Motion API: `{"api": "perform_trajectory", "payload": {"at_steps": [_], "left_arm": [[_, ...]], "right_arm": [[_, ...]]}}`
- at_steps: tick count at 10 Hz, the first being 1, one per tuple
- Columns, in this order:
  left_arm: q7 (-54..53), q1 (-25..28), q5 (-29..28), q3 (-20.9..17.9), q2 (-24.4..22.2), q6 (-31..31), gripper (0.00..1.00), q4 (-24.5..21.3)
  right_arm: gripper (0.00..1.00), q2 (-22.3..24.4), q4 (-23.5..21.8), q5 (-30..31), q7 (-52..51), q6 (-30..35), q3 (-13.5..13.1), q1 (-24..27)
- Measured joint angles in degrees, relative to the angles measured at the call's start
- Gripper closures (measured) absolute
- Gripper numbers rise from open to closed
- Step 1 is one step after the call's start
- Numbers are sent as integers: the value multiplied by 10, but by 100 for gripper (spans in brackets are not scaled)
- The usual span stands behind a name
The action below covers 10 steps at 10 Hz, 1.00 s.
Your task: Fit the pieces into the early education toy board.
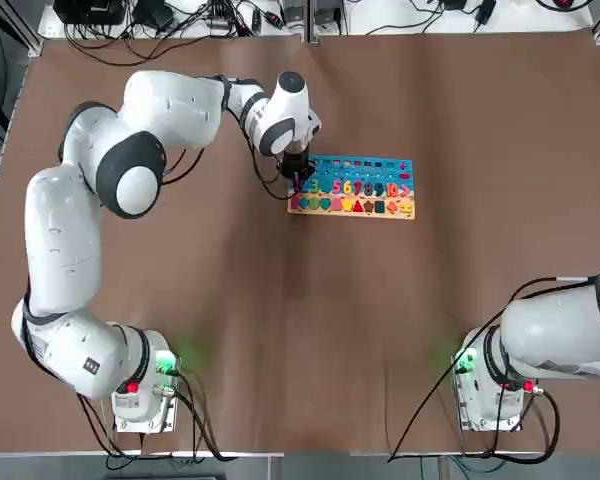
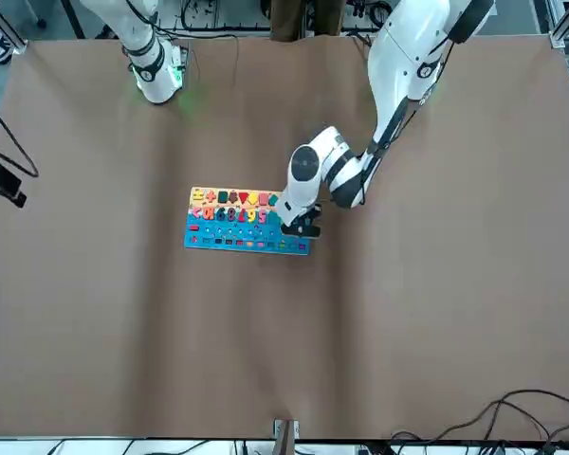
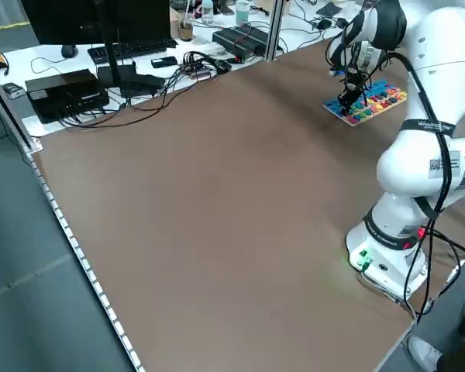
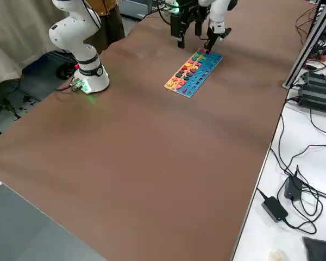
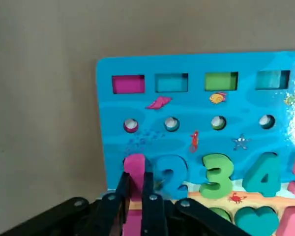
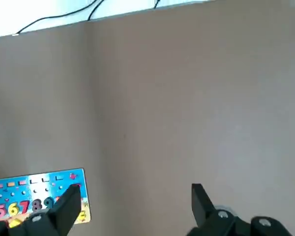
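Brown cloth covers the tabletop (image 1: 280, 330), and the early education toy board (image 1: 365, 175) lies in the upper middle of the top view. At its left end the left gripper (image 5: 136, 194) has its jaws closed on a pink piece (image 5: 134, 167) shaped like a one. I think it should go straight down beside the blue two (image 5: 168, 173) and let go only when flat. Cables (image 1: 180, 15) run along the top edge, and the right gripper (image 6: 132, 209), jaws open, waits far away.
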<state>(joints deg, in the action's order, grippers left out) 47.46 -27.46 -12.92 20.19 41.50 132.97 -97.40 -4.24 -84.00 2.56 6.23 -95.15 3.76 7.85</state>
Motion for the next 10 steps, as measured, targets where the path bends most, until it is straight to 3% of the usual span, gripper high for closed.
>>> {"api": "perform_trajectory", "payload": {"at_steps": [10], "left_arm": [[0, -2, 0, 1, 1, -8, 87, 0]], "right_arm": [[1, 0, -1, 11, 0, -27, 7, -4]]}}
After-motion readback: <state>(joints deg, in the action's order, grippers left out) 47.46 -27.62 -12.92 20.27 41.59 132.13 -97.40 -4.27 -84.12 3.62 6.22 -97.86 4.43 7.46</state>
